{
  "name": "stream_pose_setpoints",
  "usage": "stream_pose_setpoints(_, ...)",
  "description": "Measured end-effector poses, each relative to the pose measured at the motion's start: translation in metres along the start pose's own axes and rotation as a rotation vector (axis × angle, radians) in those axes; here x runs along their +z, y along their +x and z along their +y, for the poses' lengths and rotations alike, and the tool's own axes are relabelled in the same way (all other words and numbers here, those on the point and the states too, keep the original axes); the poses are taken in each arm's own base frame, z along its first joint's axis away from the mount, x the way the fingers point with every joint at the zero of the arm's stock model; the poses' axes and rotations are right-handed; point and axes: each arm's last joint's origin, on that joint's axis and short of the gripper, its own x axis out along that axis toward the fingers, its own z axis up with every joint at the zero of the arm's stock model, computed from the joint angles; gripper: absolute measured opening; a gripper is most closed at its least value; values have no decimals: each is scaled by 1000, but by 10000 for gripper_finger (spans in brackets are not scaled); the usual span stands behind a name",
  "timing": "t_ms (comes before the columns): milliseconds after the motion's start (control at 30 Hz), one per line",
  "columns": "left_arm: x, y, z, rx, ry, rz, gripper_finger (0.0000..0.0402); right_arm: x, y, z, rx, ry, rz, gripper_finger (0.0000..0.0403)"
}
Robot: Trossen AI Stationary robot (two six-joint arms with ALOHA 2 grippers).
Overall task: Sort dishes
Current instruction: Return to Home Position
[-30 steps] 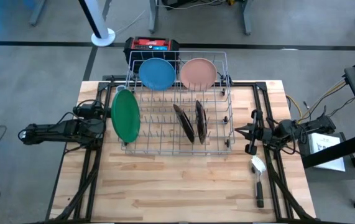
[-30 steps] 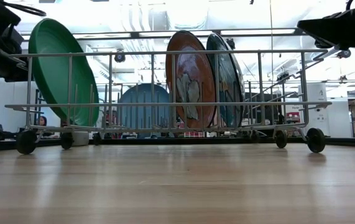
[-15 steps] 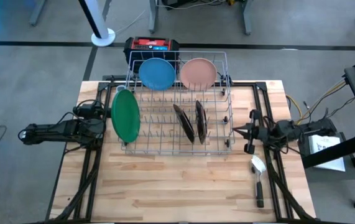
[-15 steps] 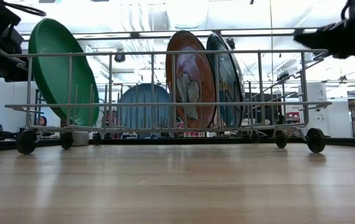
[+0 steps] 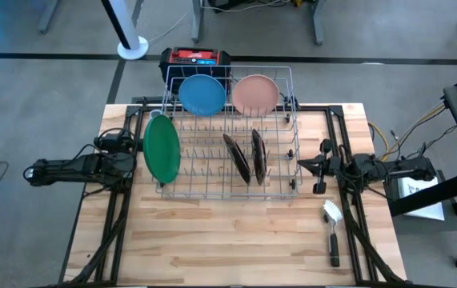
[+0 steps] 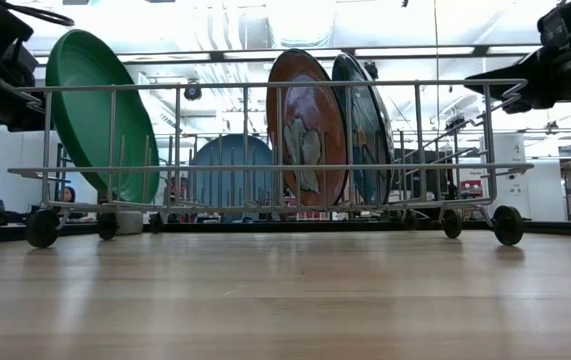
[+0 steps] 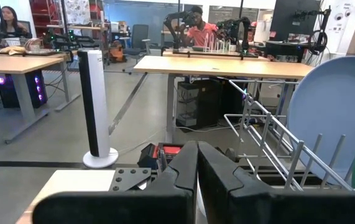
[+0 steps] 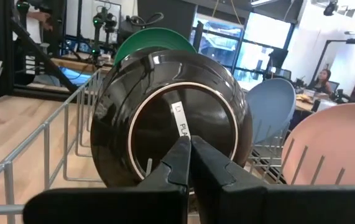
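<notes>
Five dishes stand on edge in the grey wire rack [image 5: 228,192]. The green plate [image 5: 162,148] is at its left end, and the light blue [image 5: 202,94] and pale pink [image 5: 254,94] plates are along its far side. Two dark-backed plates, one with an orange-brown face and one with a dark teal face, sit between the tines in the middle. My left gripper [image 5: 134,164] is shut, level, just left of the green plate. My right gripper [image 5: 302,166] is shut, level, just outside the rack's right end, facing the dark plate's back [image 8: 171,124].
A brush with a black handle and a white head [image 5: 332,228] lies on the table near the right edge, on the near side of my right arm. A red and black box [image 5: 194,58] sits behind the rack. Bare wood [image 5: 228,240] stretches in front of the rack.
My right gripper has rolled about its own pointing line and swung a little, and it shows lower in the low view. It has stayed shut. The plates and the rack have not moved.
</notes>
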Motion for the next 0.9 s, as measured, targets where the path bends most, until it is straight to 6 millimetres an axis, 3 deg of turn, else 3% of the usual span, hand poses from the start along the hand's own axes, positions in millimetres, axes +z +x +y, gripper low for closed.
stream_pose_setpoints(900,0,0,0,0,0,0,0,-1,1,1,2,36,14,2)
